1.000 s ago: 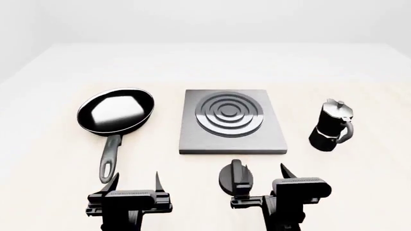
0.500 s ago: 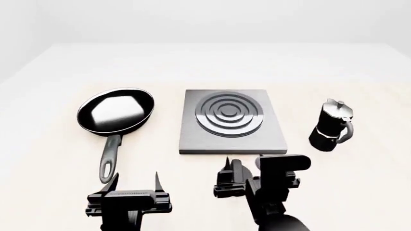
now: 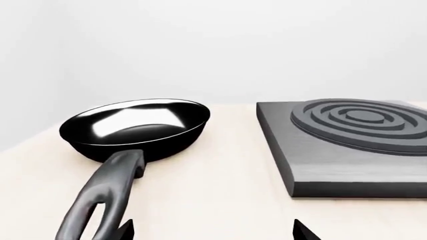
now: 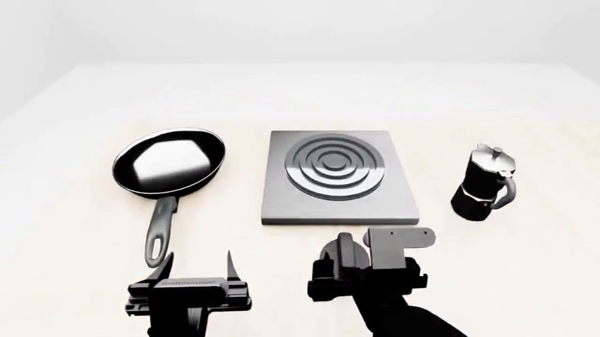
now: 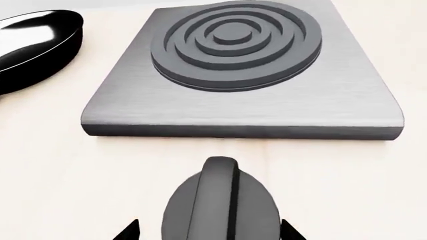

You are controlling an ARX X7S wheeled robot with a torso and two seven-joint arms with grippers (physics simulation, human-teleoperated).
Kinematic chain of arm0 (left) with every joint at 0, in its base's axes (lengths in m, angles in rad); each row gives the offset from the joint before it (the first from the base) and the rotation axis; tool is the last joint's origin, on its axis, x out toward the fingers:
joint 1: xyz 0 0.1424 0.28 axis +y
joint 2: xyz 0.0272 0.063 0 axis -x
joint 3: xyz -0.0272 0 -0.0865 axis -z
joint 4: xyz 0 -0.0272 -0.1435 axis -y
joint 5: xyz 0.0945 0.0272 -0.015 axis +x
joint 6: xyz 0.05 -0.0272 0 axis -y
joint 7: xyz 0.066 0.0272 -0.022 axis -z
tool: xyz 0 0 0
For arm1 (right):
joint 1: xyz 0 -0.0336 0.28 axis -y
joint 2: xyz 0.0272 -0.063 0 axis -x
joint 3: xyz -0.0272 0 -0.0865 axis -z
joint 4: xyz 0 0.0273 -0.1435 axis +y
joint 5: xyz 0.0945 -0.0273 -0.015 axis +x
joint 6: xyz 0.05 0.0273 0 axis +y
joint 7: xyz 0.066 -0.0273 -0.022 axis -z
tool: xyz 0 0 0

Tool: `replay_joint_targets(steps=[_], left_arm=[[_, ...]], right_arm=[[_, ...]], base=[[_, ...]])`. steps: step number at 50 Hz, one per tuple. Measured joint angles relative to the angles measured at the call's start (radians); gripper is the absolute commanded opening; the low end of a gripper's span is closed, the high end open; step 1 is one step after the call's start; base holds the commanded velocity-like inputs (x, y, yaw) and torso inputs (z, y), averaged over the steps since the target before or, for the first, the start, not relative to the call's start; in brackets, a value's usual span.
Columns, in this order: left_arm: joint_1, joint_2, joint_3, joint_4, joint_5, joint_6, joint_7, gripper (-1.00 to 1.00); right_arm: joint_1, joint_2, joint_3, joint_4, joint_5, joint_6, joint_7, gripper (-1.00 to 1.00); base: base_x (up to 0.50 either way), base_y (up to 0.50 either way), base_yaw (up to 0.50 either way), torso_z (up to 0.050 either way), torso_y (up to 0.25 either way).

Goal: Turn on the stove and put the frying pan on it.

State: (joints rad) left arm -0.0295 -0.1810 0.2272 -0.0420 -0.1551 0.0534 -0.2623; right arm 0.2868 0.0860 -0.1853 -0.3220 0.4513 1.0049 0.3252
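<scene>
Reaching in, my right gripper (image 4: 330, 275) has rolled over the knob (image 5: 220, 207) just before the stove (image 4: 338, 177), fingers apart astride it. Left gripper (image 4: 199, 267) fingers apart; frying pan (image 4: 168, 161) left of stove.

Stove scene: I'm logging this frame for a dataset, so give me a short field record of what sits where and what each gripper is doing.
stove: flat on the table, burner bare
knob: on the table in front of the stove, apart from it
frying pan: left of the stove, empty, handle pointing toward the robot
moka pot: right of the stove, upright
right gripper: at the knob, open, fingertips on either side of it
left gripper: open, empty, near the pan handle's end
</scene>
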Motion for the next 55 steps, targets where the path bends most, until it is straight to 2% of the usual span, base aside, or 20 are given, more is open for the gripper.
replay_joint_targets(steps=[55], left_arm=[[-0.008, -0.019, 0.028, -0.01, -0.019, 0.011, -0.024, 1.0]], right_arm=[[0.03, 0.011, 0.003, 0.101, 0.086, 0.048, 0.087, 1.0]], base=[[0.0, 0.0, 0.0, 0.0, 0.0]])
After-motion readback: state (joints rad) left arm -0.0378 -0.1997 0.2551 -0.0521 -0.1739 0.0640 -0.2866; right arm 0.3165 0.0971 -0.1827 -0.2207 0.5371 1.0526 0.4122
